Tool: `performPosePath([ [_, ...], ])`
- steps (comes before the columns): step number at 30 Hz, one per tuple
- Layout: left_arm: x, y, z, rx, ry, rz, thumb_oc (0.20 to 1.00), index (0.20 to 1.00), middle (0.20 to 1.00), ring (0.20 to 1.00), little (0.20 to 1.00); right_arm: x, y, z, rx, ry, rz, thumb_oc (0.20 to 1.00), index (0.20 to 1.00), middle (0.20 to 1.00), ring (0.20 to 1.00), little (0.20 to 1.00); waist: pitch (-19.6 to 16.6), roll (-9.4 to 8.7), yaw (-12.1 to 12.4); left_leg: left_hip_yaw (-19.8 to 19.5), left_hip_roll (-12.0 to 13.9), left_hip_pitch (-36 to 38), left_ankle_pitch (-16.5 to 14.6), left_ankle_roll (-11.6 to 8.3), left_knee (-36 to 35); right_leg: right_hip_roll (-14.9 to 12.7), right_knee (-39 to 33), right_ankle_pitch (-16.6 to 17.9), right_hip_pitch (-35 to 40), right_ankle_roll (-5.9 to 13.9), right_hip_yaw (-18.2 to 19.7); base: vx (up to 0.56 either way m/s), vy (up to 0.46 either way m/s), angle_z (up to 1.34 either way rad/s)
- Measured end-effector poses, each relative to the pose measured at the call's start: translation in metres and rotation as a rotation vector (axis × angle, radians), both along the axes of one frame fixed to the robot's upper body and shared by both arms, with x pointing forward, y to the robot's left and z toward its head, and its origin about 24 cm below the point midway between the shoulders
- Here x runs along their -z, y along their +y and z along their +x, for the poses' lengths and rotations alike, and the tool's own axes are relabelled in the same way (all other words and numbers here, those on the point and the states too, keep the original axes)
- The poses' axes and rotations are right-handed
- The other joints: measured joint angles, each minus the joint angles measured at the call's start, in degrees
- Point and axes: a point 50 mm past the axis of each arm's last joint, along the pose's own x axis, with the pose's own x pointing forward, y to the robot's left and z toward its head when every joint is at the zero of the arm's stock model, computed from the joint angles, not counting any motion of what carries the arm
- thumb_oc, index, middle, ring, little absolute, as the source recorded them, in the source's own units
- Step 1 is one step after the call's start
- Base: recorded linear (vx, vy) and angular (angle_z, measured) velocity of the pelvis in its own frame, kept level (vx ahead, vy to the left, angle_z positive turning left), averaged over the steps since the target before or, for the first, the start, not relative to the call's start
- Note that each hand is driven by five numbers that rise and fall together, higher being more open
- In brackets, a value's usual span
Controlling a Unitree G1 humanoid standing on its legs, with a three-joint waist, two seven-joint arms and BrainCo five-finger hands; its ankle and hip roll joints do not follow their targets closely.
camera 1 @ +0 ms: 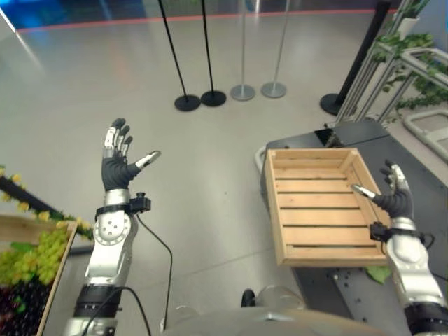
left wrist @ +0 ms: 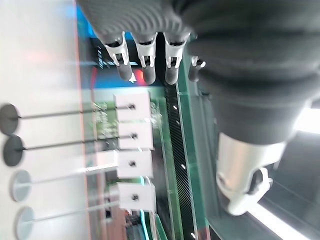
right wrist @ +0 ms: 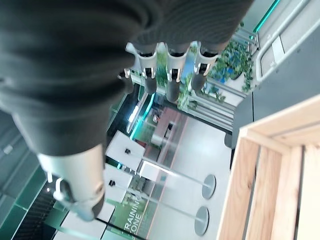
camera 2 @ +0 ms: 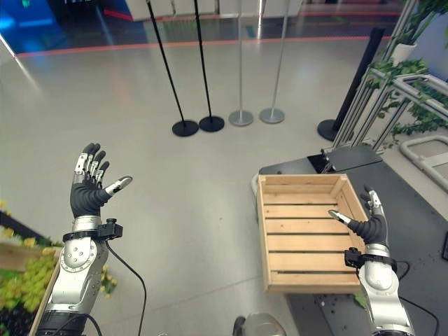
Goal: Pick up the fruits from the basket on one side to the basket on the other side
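Underfoot, the pale grey floor [camera 1: 210, 210] spreads across most of the scene, with four stanchion posts [camera 1: 210, 94] standing on round bases at its far side, two black and two silver. On the robot's right, a dark platform [camera 2: 413, 210] carries an empty wooden slatted crate [camera 1: 318, 206], which sits along the platform's left edge with its near left corner just over that edge. A metal rack with green plants [camera 1: 420, 70] stands beyond the platform at the far right.

At the near left corner of the scene sits a second wooden crate [camera 1: 59, 269], only partly in sight, holding the fruits: green grapes [camera 1: 35, 259] on top and dark grapes [camera 1: 17, 308] nearer the robot.

Both arms are raised with nothing in them. The left hand [camera 1: 117, 162] is held up over the bare floor, fingers straight and spread, thumb out to the side; the grapes lie below and behind it, near its forearm and well apart from the fingers. The right hand [camera 1: 395, 192] is up at the empty crate's right side, fingers extended and apart, its thumb reaching over the crate's right rim without touching anything that can be made out. The fruit is on the opposite side, well apart from this hand.
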Motion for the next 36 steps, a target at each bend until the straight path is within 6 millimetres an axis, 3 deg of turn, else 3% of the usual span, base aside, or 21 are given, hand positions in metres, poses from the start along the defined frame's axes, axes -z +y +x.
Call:
performPosePath([
  [1, 0.000, 0.000, 0.000, 0.000, 0.000, 0.000, 1.000, 1.000, 1.000, 1.000, 1.000, 0.000, 0.000, 0.000, 0.000, 0.000, 0.000, 1.000, 1.000, 1.000, 1.000, 1.000, 0.0, 0.00, 0.0, 0.0, 0.0, 0.0, 0.0, 0.00, 0.0, 0.0, 0.0, 0.0, 0.0, 0.00, 0.0, 0.04, 0.112, -0.97],
  [2, 0.002, -0.005, 0.000, 0.008, 0.005, -0.010, 1.000, 1.000, 1.000, 1.000, 1.000, 0.000, 0.003, 0.003, -0.006, -0.010, 0.010, 1.000, 1.000, 1.000, 1.000, 1.000, 1.0, -1.50, 0.3, -6.1, -8.0, -6.0, -3.5, -0.13, 7.2, 0.5, -1.9, 1.8, 0.3, -0.59, 4.5, 0.07, 0.085, -0.80],
  [3, 0.004, -0.006, -0.003, 0.004, 0.008, -0.023, 1.000, 1.000, 1.000, 1.000, 1.000, 0.001, 0.008, 0.007, -0.018, -0.010, 0.019, 1.000, 1.000, 1.000, 1.000, 1.000, 1.5, -2.96, 0.2, -8.8, -13.9, -6.8, -7.3, 0.92, 4.9, -0.2, -3.1, 2.9, 0.6, -0.38, 7.9, 0.22, 0.226, -1.64],
  [4, 0.011, -0.009, -0.007, 0.002, 0.033, -0.015, 1.000, 1.000, 1.000, 1.000, 1.000, 0.000, 0.012, 0.011, -0.032, -0.023, 0.028, 1.000, 1.000, 1.000, 1.000, 1.000, 2.3, -3.43, 2.3, -8.4, -18.7, -6.7, -10.6, 3.91, -6.9, -0.3, -6.8, 5.2, 1.6, 2.80, 12.5, 0.13, 0.134, -1.34],
  [5, 0.014, -0.009, -0.007, 0.001, 0.046, 0.003, 1.000, 1.000, 1.000, 1.000, 1.000, 0.000, 0.011, 0.012, -0.027, -0.029, 0.031, 1.000, 1.000, 1.000, 1.000, 1.000, 2.9, -2.75, 2.0, -7.6, -17.6, -7.9, -10.7, 3.90, -9.8, 1.4, -7.9, 4.5, 2.2, 7.73, 13.6, 0.20, 0.218, -1.31],
  [6, 0.017, -0.009, -0.006, -0.006, 0.063, 0.014, 1.000, 1.000, 1.000, 1.000, 1.000, 0.001, 0.010, 0.015, -0.007, -0.034, 0.046, 1.000, 1.000, 1.000, 1.000, 1.000, 4.1, -0.68, 2.0, -8.3, -15.5, -6.7, -10.7, 4.61, -17.9, 1.5, -5.3, -1.9, 2.1, 17.67, 8.9, 0.15, 0.141, -1.38],
  [7, 0.018, -0.005, -0.005, -0.032, 0.068, 0.042, 1.000, 1.000, 1.000, 1.000, 1.000, 0.000, 0.009, 0.014, -0.001, -0.041, 0.048, 1.000, 1.000, 1.000, 1.000, 1.000, 4.7, 0.26, 2.5, -10.2, -11.9, -5.6, -9.0, 3.90, -28.6, -0.1, 0.2, -1.3, -0.6, 7.50, 7.7, 0.29, 0.216, -1.40],
  [8, 0.019, -0.001, -0.005, -0.045, 0.080, 0.054, 1.000, 1.000, 1.000, 1.000, 1.000, 0.001, 0.013, 0.016, -0.018, -0.039, 0.049, 1.000, 1.000, 1.000, 1.000, 1.000, 4.9, 0.25, 2.7, -13.5, -12.3, -6.1, -8.2, 2.58, -31.2, 1.5, 0.5, -1.0, -0.7, 4.38, 9.4, 0.23, 0.130, -1.80],
  [9, 0.024, 0.002, -0.005, -0.059, 0.105, 0.068, 1.000, 1.000, 1.000, 1.000, 1.000, -0.003, 0.016, 0.024, -0.041, -0.044, 0.034, 1.000, 1.000, 1.000, 1.000, 1.000, 5.2, 0.48, 1.6, -24.7, -16.1, -5.8, -8.4, 0.42, -35.0, 3.7, 0.0, 0.4, 0.2, 2.10, 15.7, 0.13, 0.105, -1.34],
  [10, 0.026, 0.003, -0.005, -0.073, 0.113, 0.062, 1.000, 1.000, 1.000, 1.000, 1.000, -0.008, 0.022, 0.034, -0.070, -0.059, 0.031, 1.000, 1.000, 1.000, 1.000, 1.000, 5.4, 0.74, 1.0, -27.4, -17.7, -6.7, -8.6, 0.08, -34.5, 4.5, -1.6, 1.3, 0.8, 2.58, 18.2, 0.01, 0.092, -2.33],
  [11, 0.024, 0.000, 0.001, -0.065, 0.100, 0.064, 1.000, 1.000, 1.000, 1.000, 1.000, -0.021, 0.028, 0.044, -0.121, -0.097, 0.005, 1.000, 1.000, 1.000, 1.000, 1.000, 5.9, 1.79, 2.6, -29.3, -19.5, -5.9, -8.1, 0.91, -35.3, 5.5, -2.4, 2.3, 1.3, 2.52, 22.2, 0.02, 0.154, -1.98],
  [15, 0.016, -0.001, 0.003, -0.059, 0.055, 0.082, 1.000, 1.000, 1.000, 1.000, 1.000, -0.027, 0.028, 0.045, -0.146, -0.109, -0.014, 1.000, 1.000, 1.000, 1.000, 1.000, 5.5, 2.39, 3.0, -26.5, -20.7, -4.6, -5.6, 3.58, -32.9, 5.7, -5.7, 2.7, 4.2, 3.28, 20.7, 0.08, 0.228, -1.72],
  [17, 0.015, -0.003, 0.007, -0.046, 0.051, 0.088, 1.000, 1.000, 1.000, 1.000, 1.000, -0.022, 0.020, 0.037, -0.118, -0.087, -0.019, 1.000, 1.000, 1.000, 1.000, 1.000, 5.8, 2.81, -0.3, -24.0, -19.6, -3.6, -3.6, 4.25, -35.4, 5.3, -4.6, 1.4, 3.9, 4.52, 22.4, 0.13, 0.380, -0.84],
  [20, 0.009, -0.007, 0.012, -0.032, 0.031, 0.101, 1.000, 1.000, 1.000, 1.000, 1.000, -0.016, 0.020, 0.029, -0.108, -0.070, -0.003, 1.000, 1.000, 1.000, 1.000, 1.000, 5.6, 2.09, -2.9, -13.7, -20.2, -0.4, -4.0, 7.01, -38.0, 2.3, -0.2, -1.8, 2.6, 8.56, 28.3, 0.00, 0.278, -0.77],
  [22, 0.004, -0.003, 0.012, -0.031, 0.016, 0.128, 1.000, 1.000, 1.000, 1.000, 1.000, -0.012, 0.025, 0.027, -0.115, -0.066, 0.016, 1.000, 1.000, 1.000, 1.000, 1.000, 5.6, 1.92, -2.3, -11.0, -21.9, 0.9, -3.9, 9.02, -40.2, 0.8, 3.1, -4.4, 1.0, 11.25, 32.0, -0.02, 0.299, -0.94],
  [27, 0.002, -0.002, 0.012, -0.038, 0.009, 0.164, 1.000, 1.000, 1.000, 1.000, 1.000, -0.003, 0.027, 0.017, -0.127, -0.025, 0.026, 1.000, 1.000, 1.000, 1.000, 1.000, 6.1, 0.81, -3.1, -5.6, -23.5, 1.5, -4.0, 11.22, -41.9, -2.8, 3.7, -5.3, -2.0, 13.85, 33.5, -0.09, 0.249, -0.67],
  [28, -0.001, 0.000, 0.011, -0.043, 0.003, 0.188, 1.000, 1.000, 1.000, 1.000, 1.000, -0.002, 0.030, 0.018, -0.132, -0.029, 0.040, 1.000, 1.000, 1.000, 1.000, 1.000, 6.3, 0.22, -2.6, -1.4, -22.8, 1.7, -3.7, 11.76, -43.0, -3.4, 3.2, -4.3, -3.9, 15.21, 34.1, -0.14, 0.141, -0.85],
  [31, -0.011, 0.002, 0.010, -0.052, -0.042, 0.197, 1.000, 1.000, 1.000, 1.000, 1.000, -0.011, 0.040, 0.030, -0.163, -0.077, 0.051, 1.000, 1.000, 1.000, 1.000, 1.000, 7.9, -0.77, -0.8, 4.8, -21.3, 2.6, -3.7, 12.42, -44.5, -7.3, 1.4, -1.1, -7.4, 16.93, 28.9, -0.20, 0.123, -1.35],
  [32, -0.015, 0.001, 0.010, -0.044, -0.056, 0.204, 1.000, 1.000, 1.000, 1.000, 1.000, -0.014, 0.044, 0.035, -0.171, -0.098, 0.055, 1.000, 1.000, 1.000, 1.000, 1.000, 8.3, -0.63, -0.3, 9.2, -18.9, 1.6, -4.6, 13.27, -43.6, -10.6, 1.1, -1.0, -10.5, 15.31, 16.6, -0.16, 0.168, -1.45],
  [34, -0.017, -0.003, 0.009, -0.025, -0.068, 0.202, 1.000, 1.000, 1.000, 1.000, 1.000, -0.012, 0.047, 0.034, -0.177, -0.093, 0.064, 1.000, 1.000, 1.000, 1.000, 1.000, 8.5, -0.55, 0.6, 12.4, -16.3, 1.8, -4.8, 12.56, -43.5, -15.0, 10.4, -1.5, -13.7, 15.54, 2.8, -0.08, 0.088, -1.14],
  [36, -0.015, -0.003, 0.007, -0.020, -0.060, 0.208, 1.000, 1.000, 1.000, 1.000, 1.000, -0.009, 0.048, 0.032, -0.181, -0.080, 0.066, 1.000, 1.000, 1.000, 1.000, 1.000, 8.2, -1.02, 1.2, 13.6, -15.2, 2.6, -5.3, 10.69, -43.2, -16.0, 13.9, -1.3, -11.3, 16.83, 0.6, -0.05, -0.001, -0.71],
])
